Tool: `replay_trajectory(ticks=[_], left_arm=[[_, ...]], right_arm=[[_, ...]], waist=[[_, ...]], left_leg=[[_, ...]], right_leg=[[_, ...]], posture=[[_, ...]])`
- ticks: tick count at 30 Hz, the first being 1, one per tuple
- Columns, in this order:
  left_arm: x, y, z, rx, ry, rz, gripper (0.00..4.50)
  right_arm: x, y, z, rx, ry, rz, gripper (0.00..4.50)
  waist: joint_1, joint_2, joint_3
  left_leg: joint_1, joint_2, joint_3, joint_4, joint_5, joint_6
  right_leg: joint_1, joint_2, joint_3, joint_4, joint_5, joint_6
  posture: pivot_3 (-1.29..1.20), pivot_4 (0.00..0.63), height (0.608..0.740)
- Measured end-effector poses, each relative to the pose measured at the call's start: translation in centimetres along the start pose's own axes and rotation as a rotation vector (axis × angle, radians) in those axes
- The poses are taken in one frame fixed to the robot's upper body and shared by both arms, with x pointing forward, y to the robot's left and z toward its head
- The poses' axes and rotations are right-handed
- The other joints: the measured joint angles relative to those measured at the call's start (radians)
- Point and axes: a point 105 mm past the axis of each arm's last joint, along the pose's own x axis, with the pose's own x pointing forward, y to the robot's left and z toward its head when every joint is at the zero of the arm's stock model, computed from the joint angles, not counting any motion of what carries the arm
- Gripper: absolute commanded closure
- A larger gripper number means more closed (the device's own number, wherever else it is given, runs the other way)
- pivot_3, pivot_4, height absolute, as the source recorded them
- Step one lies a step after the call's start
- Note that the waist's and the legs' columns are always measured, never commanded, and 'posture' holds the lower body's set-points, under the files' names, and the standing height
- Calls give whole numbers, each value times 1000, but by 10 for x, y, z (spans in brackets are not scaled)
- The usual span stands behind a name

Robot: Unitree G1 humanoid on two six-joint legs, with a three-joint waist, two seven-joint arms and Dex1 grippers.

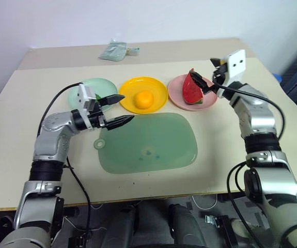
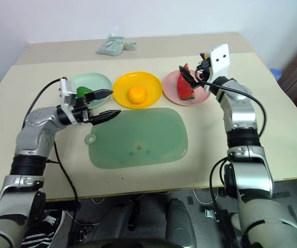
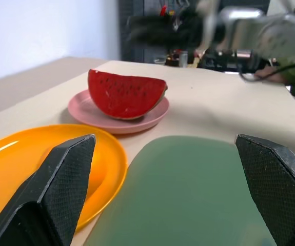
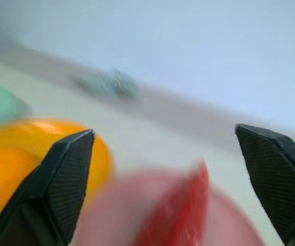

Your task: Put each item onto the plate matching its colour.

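Head views — wedge point(image 1: 193, 89) resting on pink plate point(image 1: 179, 96), orange point(image 1: 144, 99) on yellow plate point(image 1: 153, 85), green lump point(image 2: 83, 91) on mint plate point(image 2: 100, 78); sorting judged complete, release step in hand. Right gripper point(image 1: 211, 75) raised just above the wedge, jaws spread wide, nothing held. Left gripper point(image 1: 116, 109) between mint plate and board point(image 1: 153, 142), fingers wide apart, empty. Next move, as a judgement: lift right arm clear without brushing the wedge off its plate, then withdraw both arms. Surface a beige table point(image 1: 24, 103), matt and flat; second table pushed against its far edge, carrying a small pale packet point(image 1: 113, 51); plain white wall behind.

Left wrist view — two black fingers point(image 3: 60, 189) held far apart, nothing between; wedge lying flat side up on pink plate, yellow plate just beside, board in the foreground; dark clutter and equipment beyond the table edge.

Right wrist view — fingers point(image 4: 65, 179) equally spread and bare; red wedge close below, orange and a sliver of mint plate to one side; packet and wall blurred beyond.
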Motion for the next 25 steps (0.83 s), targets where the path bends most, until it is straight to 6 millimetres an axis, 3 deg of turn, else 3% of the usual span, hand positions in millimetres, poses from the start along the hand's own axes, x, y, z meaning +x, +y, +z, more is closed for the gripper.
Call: replay_trajectory(ticks=[11,18,25], left_arm=[[-24,1,0,27,20,-37,0],[-45,6,-6,31,92,-55,0],[-63,-7,-25,-15,153,-63,0]], right_arm=[[-80,103,19,1,56,502,39],[-89,116,14,16,84,552,39],[-98,118,11,7,77,554,39]], waist=[[3,0,0],[11,0,0],[31,0,0]], left_leg=[[0,0,1,2,0,0],[0,0,1,2,0,0],[0,1,1,3,-1,0]], right_leg=[[0,-1,0,0,0,0],[0,-1,0,-1,0,0],[1,-2,0,-1,-2,-3]], posture=[[0,150,740],[0,150,740],[0,150,740]])
